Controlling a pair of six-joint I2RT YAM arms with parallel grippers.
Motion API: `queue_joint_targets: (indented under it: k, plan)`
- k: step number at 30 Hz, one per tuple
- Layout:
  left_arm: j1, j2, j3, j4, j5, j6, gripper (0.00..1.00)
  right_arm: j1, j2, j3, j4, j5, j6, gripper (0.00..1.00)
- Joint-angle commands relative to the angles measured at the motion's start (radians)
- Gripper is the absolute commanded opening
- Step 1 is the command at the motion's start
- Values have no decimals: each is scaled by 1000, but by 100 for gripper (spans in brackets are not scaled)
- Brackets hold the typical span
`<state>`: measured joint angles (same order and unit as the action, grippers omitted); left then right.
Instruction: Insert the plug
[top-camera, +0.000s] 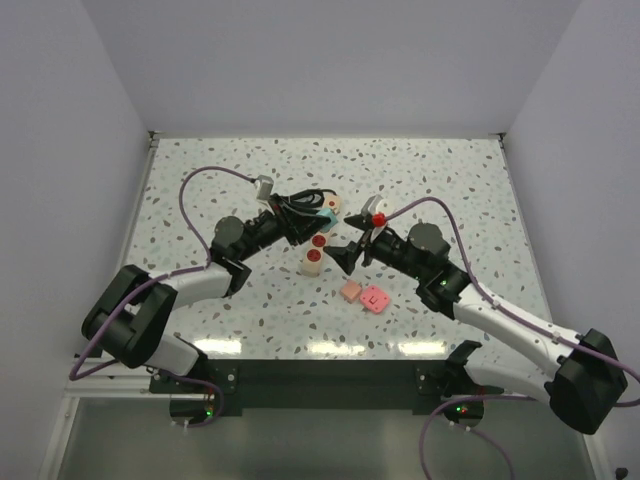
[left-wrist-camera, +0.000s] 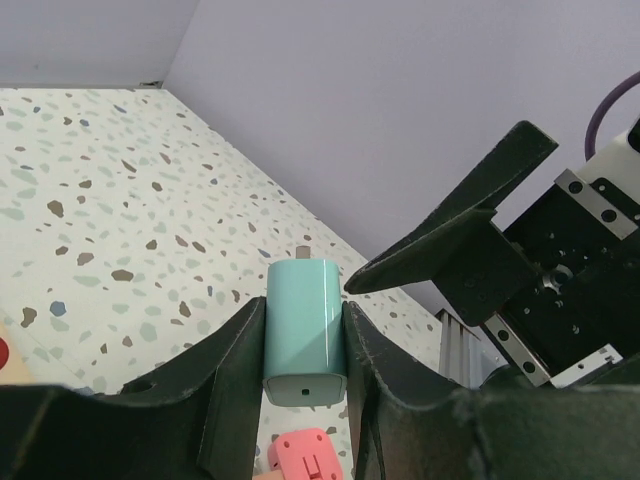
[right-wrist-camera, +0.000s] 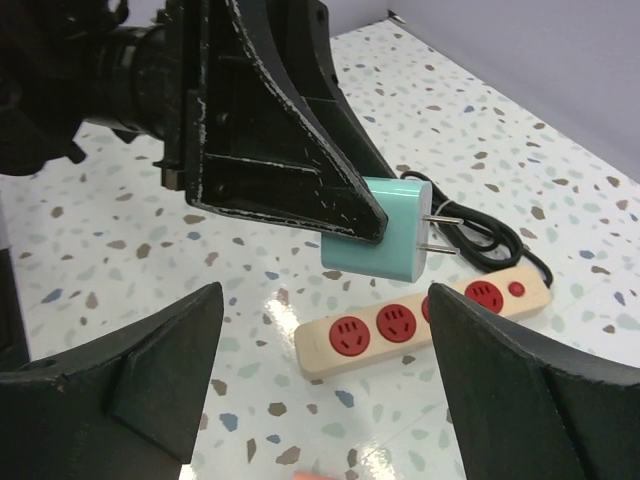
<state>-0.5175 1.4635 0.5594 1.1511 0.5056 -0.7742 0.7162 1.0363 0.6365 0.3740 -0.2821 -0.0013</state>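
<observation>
- Left gripper (left-wrist-camera: 305, 345) clamps teal plug (right-wrist-camera: 385, 230); prongs point toward 3 o'clock.
- Power strip (right-wrist-camera: 420, 322) lies below, at 6 o'clock.
- Right gripper (right-wrist-camera: 325, 375) spread, empty.

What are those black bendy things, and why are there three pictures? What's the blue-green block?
Those are two robot arms bolted to the edge of a speckled table. Each ends in a pincher with two jaws. One picture looks down from above the table. The other two come from small cameras fixed on each arm's wrist, so you see that arm's own jaws up close.

The left gripper has its jaws squeezed on the blue-green block, a plug with two metal pins sticking out of it. It is held up above the table. The right gripper has its jaws wide open and holds nothing.

On the table lies a cream power strip with red sockets and a black cord. The pins go into a socket. There are also small pink pieces nearby; I can't tell what they are.
</observation>
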Motion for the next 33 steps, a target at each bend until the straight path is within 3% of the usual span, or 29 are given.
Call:
queue_joint_targets:
  k: [1,17,29,33]
  plan:
    - [4,12,39,-2,-36,-36,0,23,28,15,45,150,-68,86]
    - [2,23,30,4,-26,-54,0,95,174,57,151,307,-123,76]
    - [1,31,28,10,-35,-53,0,152,205,101,131,429,-158,70]
    - [2,24,19,13,-30,-56,0,154,237,115,128,451,-158,62]
